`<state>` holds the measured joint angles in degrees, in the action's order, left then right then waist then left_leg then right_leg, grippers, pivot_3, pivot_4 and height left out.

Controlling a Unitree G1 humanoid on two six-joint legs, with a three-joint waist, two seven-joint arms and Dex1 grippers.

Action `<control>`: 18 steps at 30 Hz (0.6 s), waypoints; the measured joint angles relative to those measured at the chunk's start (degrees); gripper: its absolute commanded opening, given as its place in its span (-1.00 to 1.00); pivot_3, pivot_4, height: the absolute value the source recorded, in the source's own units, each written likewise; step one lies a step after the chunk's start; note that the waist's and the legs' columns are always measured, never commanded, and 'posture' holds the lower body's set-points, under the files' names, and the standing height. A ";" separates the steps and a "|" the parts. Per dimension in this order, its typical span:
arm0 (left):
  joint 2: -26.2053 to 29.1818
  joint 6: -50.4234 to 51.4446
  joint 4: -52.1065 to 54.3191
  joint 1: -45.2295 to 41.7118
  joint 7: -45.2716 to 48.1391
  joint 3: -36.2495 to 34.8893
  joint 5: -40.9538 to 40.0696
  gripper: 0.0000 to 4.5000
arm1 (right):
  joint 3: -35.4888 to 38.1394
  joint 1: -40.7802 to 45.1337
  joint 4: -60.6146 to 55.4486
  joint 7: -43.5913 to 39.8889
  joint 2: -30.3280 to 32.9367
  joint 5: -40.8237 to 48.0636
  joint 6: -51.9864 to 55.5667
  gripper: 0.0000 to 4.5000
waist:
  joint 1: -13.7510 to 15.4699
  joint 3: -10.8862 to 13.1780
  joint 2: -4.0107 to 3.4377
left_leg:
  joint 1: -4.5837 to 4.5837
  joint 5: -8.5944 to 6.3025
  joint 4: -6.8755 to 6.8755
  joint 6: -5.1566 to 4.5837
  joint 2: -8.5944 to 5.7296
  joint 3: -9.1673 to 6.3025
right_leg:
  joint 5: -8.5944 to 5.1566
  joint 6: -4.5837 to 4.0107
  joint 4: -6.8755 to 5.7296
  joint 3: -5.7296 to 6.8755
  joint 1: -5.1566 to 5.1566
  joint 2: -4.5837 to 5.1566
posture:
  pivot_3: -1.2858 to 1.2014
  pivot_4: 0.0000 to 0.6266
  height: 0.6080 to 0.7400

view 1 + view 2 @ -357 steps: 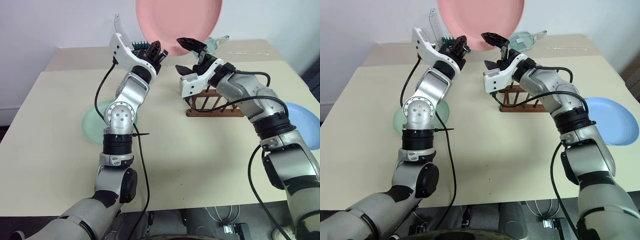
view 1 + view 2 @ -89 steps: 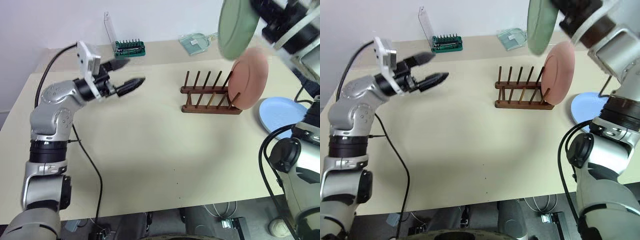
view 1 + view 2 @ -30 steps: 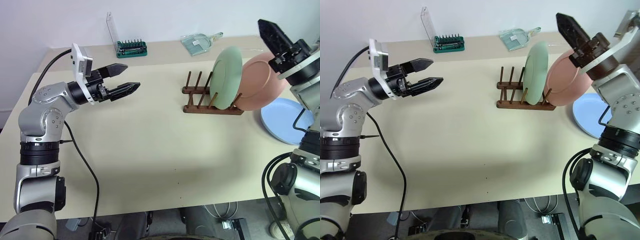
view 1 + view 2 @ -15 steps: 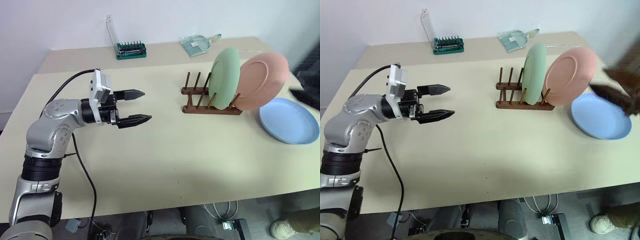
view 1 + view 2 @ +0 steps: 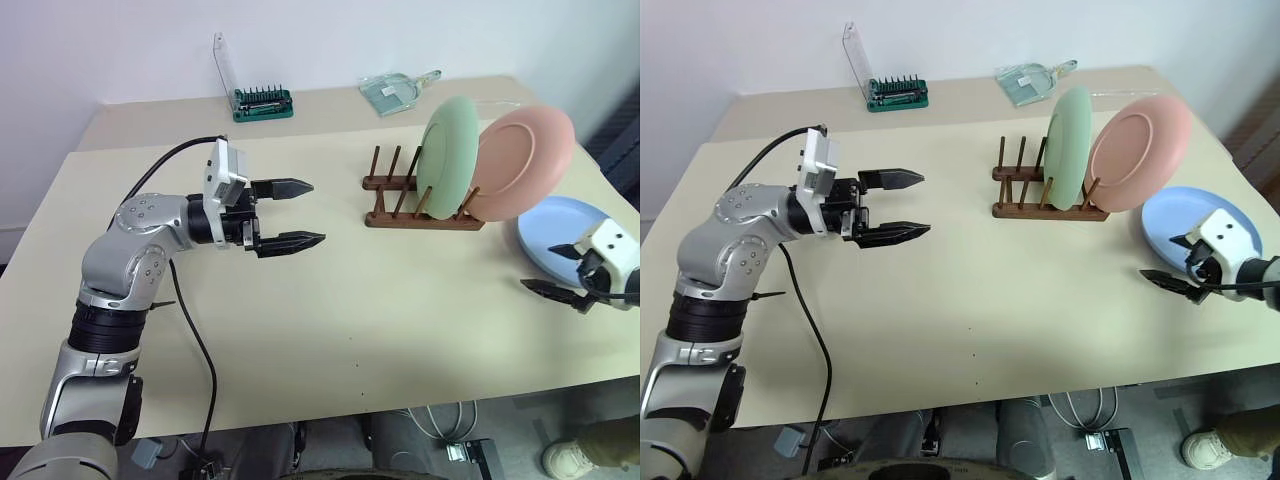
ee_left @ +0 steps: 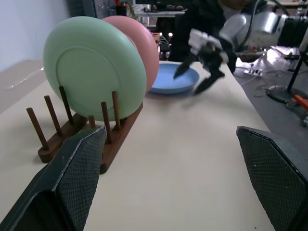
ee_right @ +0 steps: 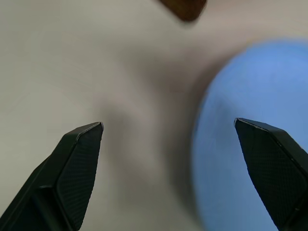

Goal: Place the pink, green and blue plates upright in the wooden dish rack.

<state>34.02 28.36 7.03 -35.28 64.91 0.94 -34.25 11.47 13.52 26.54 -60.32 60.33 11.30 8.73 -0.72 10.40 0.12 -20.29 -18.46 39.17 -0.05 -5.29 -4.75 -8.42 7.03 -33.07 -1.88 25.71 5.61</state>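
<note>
Blue plate (image 5: 578,241) is lying flat beside the wooden dish rack (image 5: 422,203) as the right gripper (image 5: 562,270), jaws apart, is dropping toward it, leaving the green plate (image 5: 449,154) and pink plate (image 5: 523,163) racked, while the left gripper (image 5: 290,213) is idling, spread wide.

The left arm bends across the robot's front, its left gripper (image 5: 302,213) level, pointing right, fingers spread wide and empty. The right gripper (image 5: 560,270) sits low at the far right, fingers apart, empty.

Green plate (image 5: 449,155), pink plate (image 5: 524,162), blue plate (image 5: 575,238), brown rack (image 5: 420,214).
</note>
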 measured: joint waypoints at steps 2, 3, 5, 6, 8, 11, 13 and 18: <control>0.13 0.09 0.38 0.57 -0.56 -0.06 -0.01 1.00 | -1.40 2.13 3.41 1.83 -0.02 -2.29 -0.99 0.98 | -0.11 0.00 -0.01 | 0.03 0.00 -0.02 0.00 0.02 -0.02 | -0.01 -0.01 -0.01 0.00 0.00 -0.02 | 0.03 -0.52 1.00; 0.17 0.16 0.50 0.87 -0.87 -0.05 -0.01 1.00 | -1.84 2.91 4.77 2.48 -0.07 -3.04 -1.16 0.88 | -0.10 0.00 -0.01 | 0.03 0.00 -0.03 0.00 0.02 -0.02 | -0.01 -0.01 -0.01 0.00 0.00 -0.03 | 0.03 -0.52 1.00; 0.29 0.50 0.78 1.35 -1.55 -0.12 -0.03 1.00 | -2.64 4.99 7.98 3.53 -0.78 -4.11 -1.11 0.60 | -0.08 0.00 0.00 | 0.02 0.00 -0.02 0.00 0.02 -0.02 | 0.00 -0.01 0.00 0.00 0.00 -0.03 | 0.03 -0.52 1.00; 0.29 0.86 0.98 1.36 -1.77 -0.12 -0.03 1.00 | -3.10 5.64 8.73 3.81 -0.83 -4.34 -1.17 0.39 | -0.08 0.00 0.00 | 0.02 -0.01 -0.02 -0.01 0.02 -0.02 | 0.00 -0.01 0.00 0.00 -0.01 -0.03 | 0.03 -0.52 1.00; 0.32 1.05 1.42 1.37 -2.28 -0.13 -0.03 1.00 | -3.51 6.65 9.85 4.06 -0.87 -4.58 -0.50 -0.06 | 0.02 0.00 0.00 | 0.02 -0.01 -0.01 -0.02 0.02 -0.02 | 0.00 -0.01 0.00 0.00 -0.02 -0.03 | 0.03 -0.52 1.00; 0.33 1.11 1.86 1.38 -2.93 -0.14 -0.03 1.00 | -3.71 7.06 9.83 3.91 -1.44 -4.39 0.80 -0.75 | 0.10 0.00 0.00 | 0.01 -0.02 -0.01 -0.02 0.01 -0.04 | 0.00 -0.01 0.00 0.00 -0.02 -0.03 | 0.03 -0.52 1.00; 0.34 1.11 1.96 1.39 -3.13 -0.18 -0.04 1.00 | -3.73 7.85 9.81 4.79 -1.33 -5.03 -0.69 -0.98 | -0.03 -0.02 0.02 | 0.06 -0.03 -0.01 -0.04 0.01 -0.03 | 0.00 0.00 0.01 0.00 -0.08 -0.03 | 0.03 -0.52 1.00; 0.25 1.09 1.95 1.28 -3.49 -0.19 -0.04 1.00 | -1.22 19.67 17.31 16.46 -2.99 -5.55 -1.71 -0.98 | -0.43 0.01 -0.06 | 0.16 -0.14 -0.03 -0.25 0.02 0.00 | 0.00 -0.01 0.02 -0.03 -0.12 -0.03 | 0.03 -0.52 1.00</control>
<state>34.27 29.44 8.98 -34.00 61.42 0.75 -34.29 10.25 33.20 43.85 -43.87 57.34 5.75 7.03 -1.15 10.42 0.06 -20.13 -18.60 39.13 -0.30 -5.28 -4.75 -8.42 7.02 -33.05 -1.91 25.60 5.58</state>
